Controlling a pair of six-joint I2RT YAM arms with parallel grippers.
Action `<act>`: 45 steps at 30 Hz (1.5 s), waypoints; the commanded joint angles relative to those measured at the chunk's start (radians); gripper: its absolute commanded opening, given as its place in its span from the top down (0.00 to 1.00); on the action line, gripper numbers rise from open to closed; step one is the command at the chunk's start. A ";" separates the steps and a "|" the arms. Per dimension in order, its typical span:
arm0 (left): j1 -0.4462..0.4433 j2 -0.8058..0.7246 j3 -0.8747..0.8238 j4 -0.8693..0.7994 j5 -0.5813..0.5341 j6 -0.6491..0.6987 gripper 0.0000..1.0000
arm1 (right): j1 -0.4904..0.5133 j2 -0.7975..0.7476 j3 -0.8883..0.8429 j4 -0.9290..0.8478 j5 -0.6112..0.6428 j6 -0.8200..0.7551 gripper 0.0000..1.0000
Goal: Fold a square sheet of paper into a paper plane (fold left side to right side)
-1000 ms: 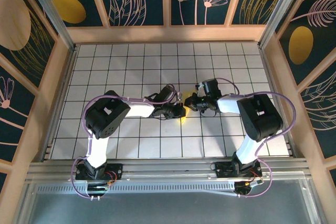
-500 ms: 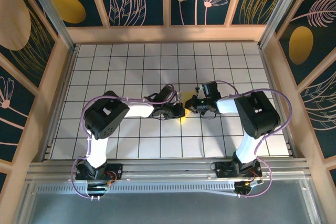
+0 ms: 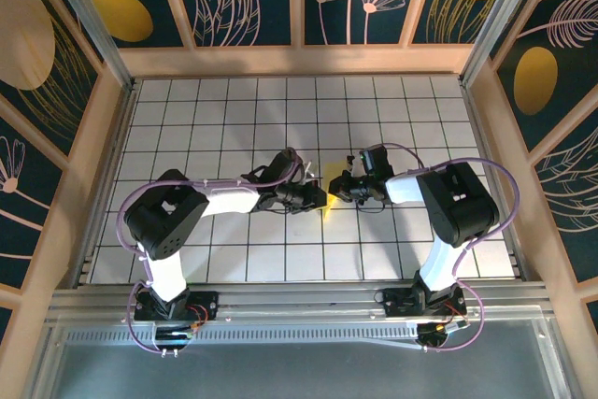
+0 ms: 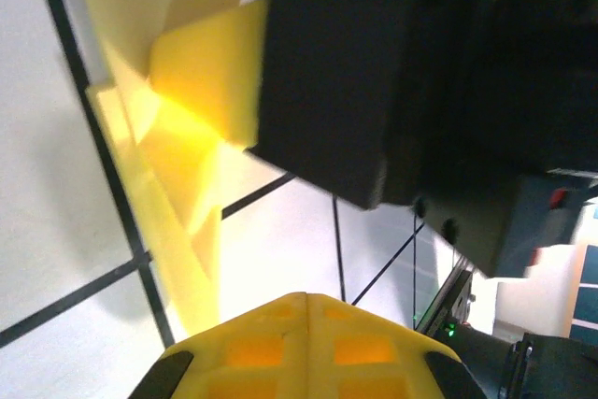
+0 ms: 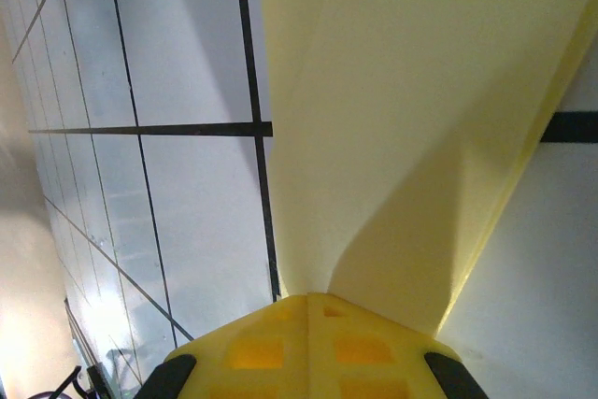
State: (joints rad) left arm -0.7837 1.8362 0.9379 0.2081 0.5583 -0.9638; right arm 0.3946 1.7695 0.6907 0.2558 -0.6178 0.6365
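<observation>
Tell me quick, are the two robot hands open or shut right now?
Left gripper: shut, next to the folded yellow paper; whether it grips the paper cannot be told.
Right gripper: shut on the folded yellow paper.

No writing, label, brand, number or sign can be read here. The paper [image 5: 411, 91] is plain yellow with no print on it.
</observation>
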 commanded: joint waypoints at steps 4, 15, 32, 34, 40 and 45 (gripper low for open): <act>0.000 0.046 0.005 0.069 0.074 -0.040 0.97 | 0.008 0.069 -0.032 -0.098 0.076 -0.032 1.00; -0.002 0.096 0.029 0.056 0.095 -0.030 0.97 | 0.008 0.075 -0.026 -0.121 0.090 -0.039 1.00; -0.002 0.127 0.029 -0.002 0.062 0.005 0.97 | 0.008 0.077 -0.022 -0.148 0.108 -0.052 1.00; -0.002 0.124 0.030 -0.006 0.060 0.010 0.97 | 0.009 0.076 -0.020 -0.151 0.112 -0.054 1.00; -0.003 0.122 0.023 -0.007 0.053 0.009 0.97 | 0.010 0.076 -0.019 -0.156 0.114 -0.057 1.00; -0.003 0.123 0.016 -0.007 0.049 0.009 0.97 | 0.011 0.076 -0.017 -0.157 0.113 -0.057 1.00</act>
State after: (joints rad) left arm -0.7837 1.9450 0.9455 0.2310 0.6193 -0.9703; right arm 0.3943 1.7721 0.7002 0.2348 -0.6193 0.6086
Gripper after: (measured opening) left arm 0.044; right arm 0.047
